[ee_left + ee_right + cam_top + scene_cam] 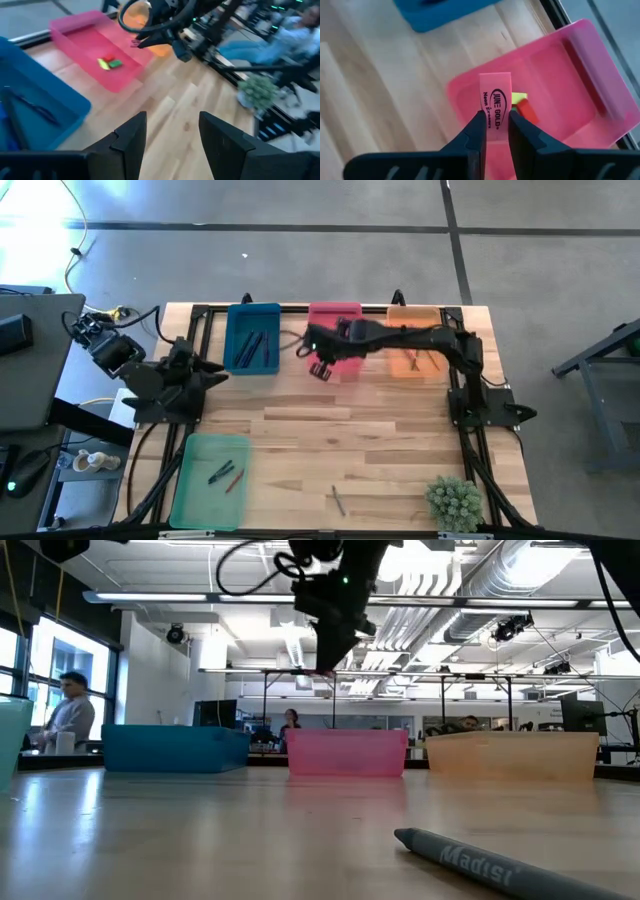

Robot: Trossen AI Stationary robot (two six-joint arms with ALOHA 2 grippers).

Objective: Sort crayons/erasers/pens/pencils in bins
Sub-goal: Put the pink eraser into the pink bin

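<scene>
My right gripper (320, 368) hangs over the near end of the pink bin (335, 330), shut on a pink eraser (495, 97) printed with black letters. In the low view it (335, 640) is well above the pink bin (347, 753). A yellow eraser (103, 63) and a green eraser (115, 63) lie on that bin's floor. My left gripper (172, 130) is open and touches nothing, waiting at the table's left edge (170, 380). One grey crayon (338, 500) lies on the table near the front edge. My right gripper pinches the pink eraser between its two fingers (475, 132) at one short end (495, 125). The printed length sticks out past the fingertips. The fingers come from above, pointing down. The eraser is lifted clear, over the pink bin's near wall.
The blue bin (253, 338) holds dark pens and the orange bin (412, 350) holds thin pencils. The light green bin (210, 475) at the near left holds crayons. A small green plant (455, 502) stands at the near right corner. Bare wood lies mid-table.
</scene>
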